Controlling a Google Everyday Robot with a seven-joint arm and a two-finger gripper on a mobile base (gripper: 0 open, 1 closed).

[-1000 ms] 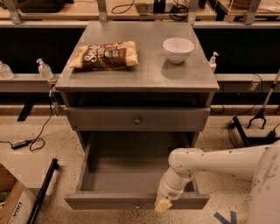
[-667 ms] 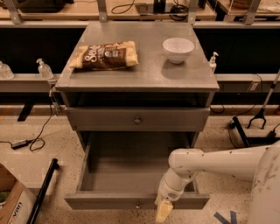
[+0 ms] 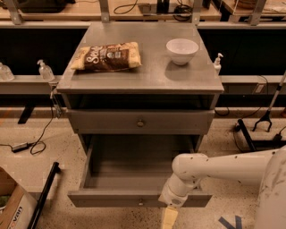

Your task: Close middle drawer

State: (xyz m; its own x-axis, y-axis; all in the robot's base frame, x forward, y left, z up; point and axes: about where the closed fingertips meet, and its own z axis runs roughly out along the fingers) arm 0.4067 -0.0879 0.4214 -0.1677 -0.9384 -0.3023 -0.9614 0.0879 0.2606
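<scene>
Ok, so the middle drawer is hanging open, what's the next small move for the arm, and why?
Probably push the hand forward against the front panel. The middle drawer stands pulled well out, and the hand hangs low just in front of its panel, right of the knob, so a short push inward should start it closing.

Lab workspace — benches [image 3: 67, 12], floor cables [image 3: 35, 146], pump bottles [image 3: 45, 71].

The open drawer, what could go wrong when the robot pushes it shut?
The gripper hangs low in front of the drawer, right of its knob. An off-centre push might twist and jam the drawer, or the gripper could slip under it. A hard slam might rattle the bowl on top.
</scene>
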